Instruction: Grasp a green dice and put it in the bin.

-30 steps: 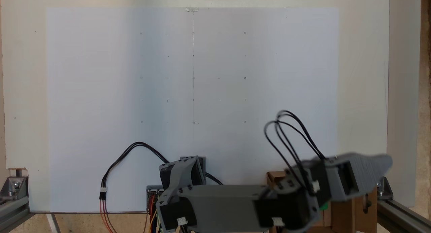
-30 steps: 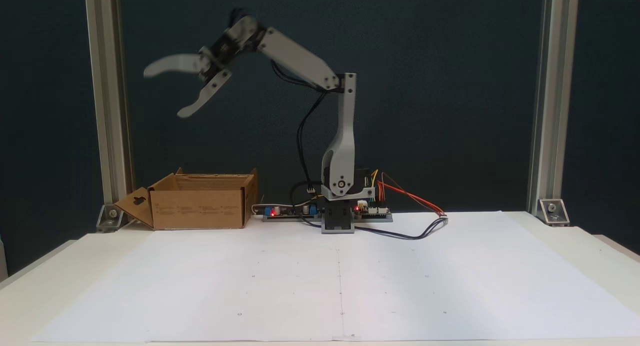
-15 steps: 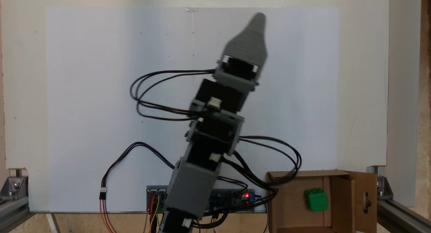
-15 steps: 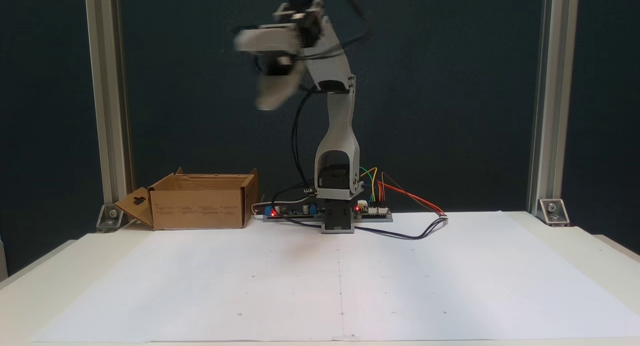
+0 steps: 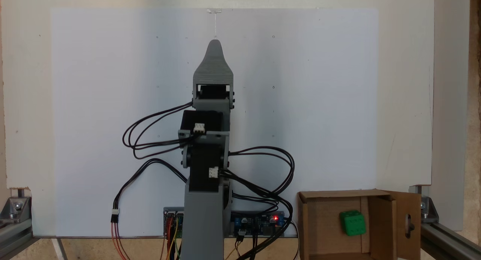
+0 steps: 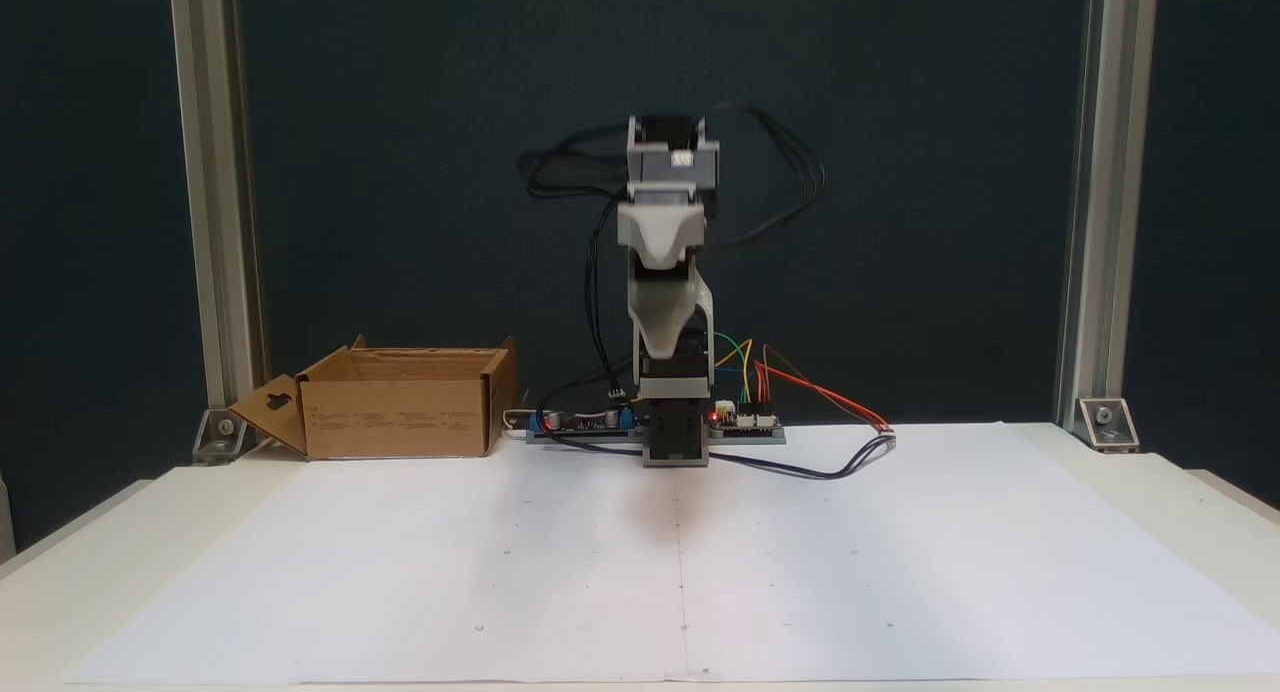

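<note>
Two fixed views, unlike in what they give. From above: green dice point(image 5: 352, 222) lying on the floor of the bin point(image 5: 330, 194), toward the flap with the keyhole cut-out point(image 5: 409, 215), well apart from the gripper point(image 5: 214, 46). From the front: bin point(image 6: 400, 417) seen by its outer wall alone, inside hidden, standing left of the arm's base point(image 6: 675, 442) at the far edge of the white paper sheet point(image 6: 600, 592). Gripper raised high over the sheet's middle, pointing away from the base. From above, just one grey jaw on top, hiding the other; from the front, grey parts stacked and foreshortened. Jaws partly apart. Black cables point(image 5: 150, 136) looping out on both sides of the arm.
</note>
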Controlling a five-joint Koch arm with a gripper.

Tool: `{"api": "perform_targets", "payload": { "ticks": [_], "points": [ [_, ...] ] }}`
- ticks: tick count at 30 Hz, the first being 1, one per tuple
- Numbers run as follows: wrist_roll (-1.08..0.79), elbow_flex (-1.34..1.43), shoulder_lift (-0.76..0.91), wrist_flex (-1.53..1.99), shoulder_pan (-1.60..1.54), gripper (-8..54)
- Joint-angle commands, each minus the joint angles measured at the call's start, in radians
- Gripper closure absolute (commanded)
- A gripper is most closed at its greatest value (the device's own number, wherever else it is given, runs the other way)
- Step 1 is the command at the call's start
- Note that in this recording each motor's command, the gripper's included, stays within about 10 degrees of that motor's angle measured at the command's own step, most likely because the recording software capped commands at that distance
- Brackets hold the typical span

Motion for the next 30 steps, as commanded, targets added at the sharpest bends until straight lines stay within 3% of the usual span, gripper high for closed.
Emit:
{"api": "perform_targets", "payload": {
  "ticks": [1, 9, 30],
  "points": [
    [0.038, 0.032, 0.095, -0.165, -0.011, 1.5],
    [0.032, 0.313, 0.307, -0.521, -0.012, -0.1],
    [-0.028, 0.825, 0.310, -1.383, -0.012, 1.7]
  ]
}}
